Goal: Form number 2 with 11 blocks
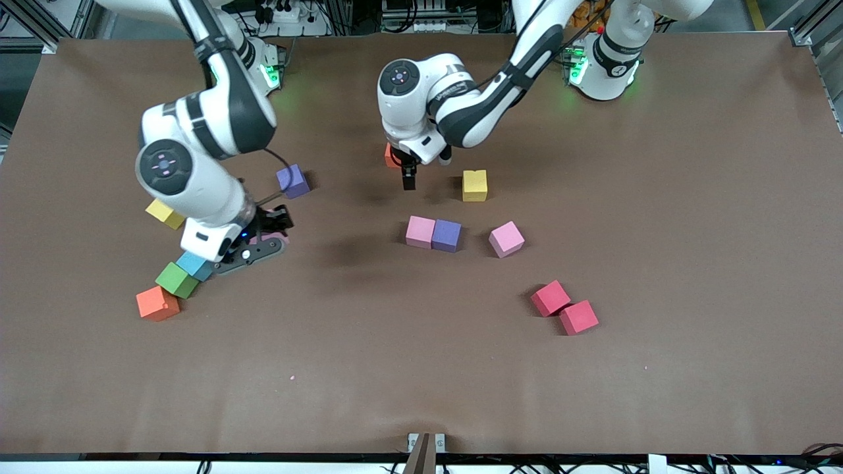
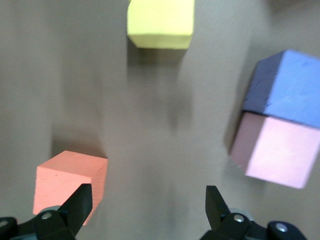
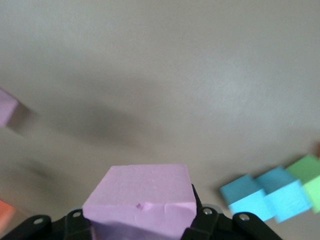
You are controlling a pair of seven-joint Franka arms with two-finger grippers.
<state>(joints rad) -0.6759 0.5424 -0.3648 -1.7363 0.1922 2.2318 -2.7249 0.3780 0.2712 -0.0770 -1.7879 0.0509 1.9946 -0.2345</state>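
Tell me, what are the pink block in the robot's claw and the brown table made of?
The pink block looks like soft foam: dull, not shiny, with a tiny dent in its edge. The table seems covered in brown paper or cloth: flat, matte, faint creases. I can't be sure of either.

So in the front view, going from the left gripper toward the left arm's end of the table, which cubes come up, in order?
Pink cube, purple cube touching it, yellow cube, lone pink cube, red cube, nearer red cube.

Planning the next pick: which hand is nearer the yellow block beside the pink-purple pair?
Left. The left hand hangs open close beside the yellow block; the right hand, holding a pink block, is toward the right arm's end.
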